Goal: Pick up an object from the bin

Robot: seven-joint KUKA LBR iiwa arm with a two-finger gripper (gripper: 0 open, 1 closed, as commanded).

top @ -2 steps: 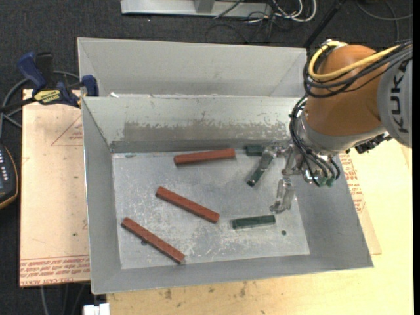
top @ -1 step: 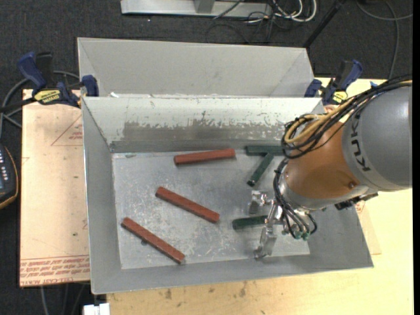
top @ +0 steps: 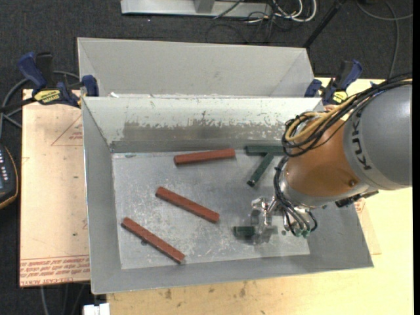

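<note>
My gripper (top: 261,231) is low over the bin floor at the front right, below the orange cover. Its fingertips stand at a small dark green block (top: 247,232) that lies on the floor there; whether they close on it is hidden. A dark green bar (top: 260,167) lies slanted behind the gripper, beside another green bar (top: 264,150) along the back wall. A red-brown bar (top: 188,205) lies slanted to the gripper's left, in the middle of the floor.
Another red-brown bar (top: 204,157) lies near the back wall, and a third (top: 152,240) lies slanted at the front left. The arm and its cables cover the bin's right side.
</note>
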